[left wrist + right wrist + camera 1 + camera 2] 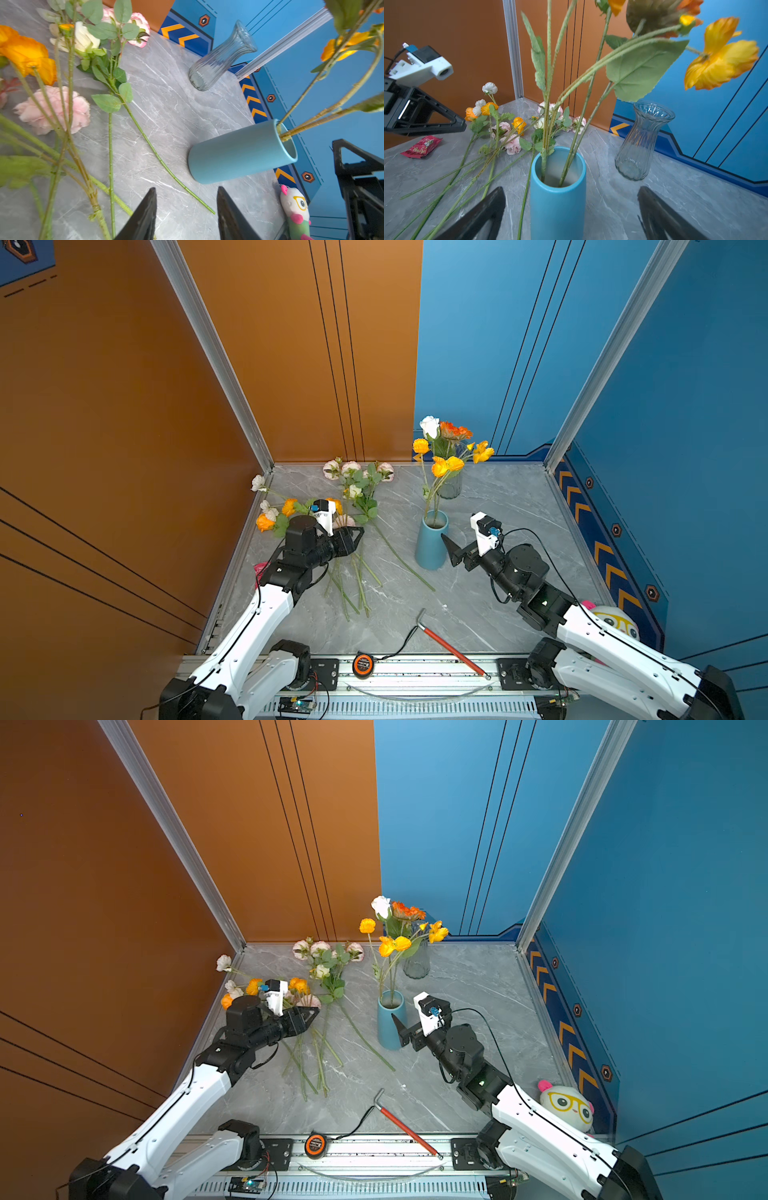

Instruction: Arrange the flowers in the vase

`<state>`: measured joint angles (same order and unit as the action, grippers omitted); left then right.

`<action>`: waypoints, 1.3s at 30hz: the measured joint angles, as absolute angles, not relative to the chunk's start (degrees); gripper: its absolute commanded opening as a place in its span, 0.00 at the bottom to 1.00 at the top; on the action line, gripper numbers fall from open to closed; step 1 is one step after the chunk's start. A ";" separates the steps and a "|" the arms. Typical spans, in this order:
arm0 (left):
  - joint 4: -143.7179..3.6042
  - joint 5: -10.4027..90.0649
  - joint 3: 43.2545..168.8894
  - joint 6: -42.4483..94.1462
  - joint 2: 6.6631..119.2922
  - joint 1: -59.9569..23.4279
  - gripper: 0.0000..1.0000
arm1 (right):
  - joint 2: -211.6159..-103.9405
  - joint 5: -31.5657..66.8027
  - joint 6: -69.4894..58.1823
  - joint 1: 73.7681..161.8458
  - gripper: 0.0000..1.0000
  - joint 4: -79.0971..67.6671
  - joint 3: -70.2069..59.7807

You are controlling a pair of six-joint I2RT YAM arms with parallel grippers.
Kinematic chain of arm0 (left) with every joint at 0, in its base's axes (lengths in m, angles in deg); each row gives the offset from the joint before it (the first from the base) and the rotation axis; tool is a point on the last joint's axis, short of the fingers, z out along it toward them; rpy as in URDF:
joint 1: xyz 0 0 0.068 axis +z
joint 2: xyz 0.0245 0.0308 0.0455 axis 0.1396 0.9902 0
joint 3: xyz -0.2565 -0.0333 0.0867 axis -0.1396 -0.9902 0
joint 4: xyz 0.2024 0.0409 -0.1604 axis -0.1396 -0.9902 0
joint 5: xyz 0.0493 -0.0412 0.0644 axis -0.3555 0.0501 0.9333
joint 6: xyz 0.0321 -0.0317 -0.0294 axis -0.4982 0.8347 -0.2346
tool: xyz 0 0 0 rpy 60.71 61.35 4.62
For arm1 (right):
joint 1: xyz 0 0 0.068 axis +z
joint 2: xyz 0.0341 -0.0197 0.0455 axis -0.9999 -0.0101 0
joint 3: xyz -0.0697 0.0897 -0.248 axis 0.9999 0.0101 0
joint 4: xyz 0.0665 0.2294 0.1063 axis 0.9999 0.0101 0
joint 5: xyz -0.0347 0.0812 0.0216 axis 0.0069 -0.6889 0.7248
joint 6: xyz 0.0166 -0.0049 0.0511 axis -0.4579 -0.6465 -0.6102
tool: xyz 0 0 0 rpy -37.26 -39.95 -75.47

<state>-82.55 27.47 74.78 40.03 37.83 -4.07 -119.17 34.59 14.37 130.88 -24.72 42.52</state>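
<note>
A blue vase (431,545) (390,1023) (239,153) (558,199) stands upright mid-table and holds several flowers (446,464) (395,944) (720,60) with yellow-orange, orange and white blooms. More flowers (357,485) (328,969) (52,110) (512,143) lie loose on the table to its left, pink, cream and orange, stems toward the front. My left gripper (360,532) (187,190) hovers over those stems, open, with the end of a green stem on the table showing between its fingers. My right gripper (449,547) (571,190) is wide open just right of the vase, touching nothing.
An empty clear glass vase (451,485) (641,143) stands behind the blue one. A red-handled hammer (451,649) and a tape measure (362,664) lie at the front edge. A plush toy (567,1104) sits at the right wall, a red snack packet (421,146) at the left.
</note>
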 measured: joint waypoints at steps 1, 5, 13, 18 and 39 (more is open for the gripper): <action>-85.09 28.56 76.68 38.96 39.51 -3.64 0.45 | -119.93 33.95 13.57 130.92 1.00 -24.79 42.96; -91.34 31.53 79.85 36.40 46.05 -1.17 0.42 | -123.71 31.92 13.26 134.26 1.00 -28.74 45.89; -97.04 33.21 81.40 34.76 56.19 -0.31 0.34 | -134.29 29.12 17.30 146.44 1.00 -43.67 53.95; -97.02 33.41 81.84 35.04 58.88 -1.54 0.30 | -138.36 26.39 17.63 147.84 1.00 -49.49 53.93; -92.58 37.45 76.11 40.22 63.42 -7.24 0.33 | -141.13 23.29 17.81 148.03 1.00 -50.93 52.05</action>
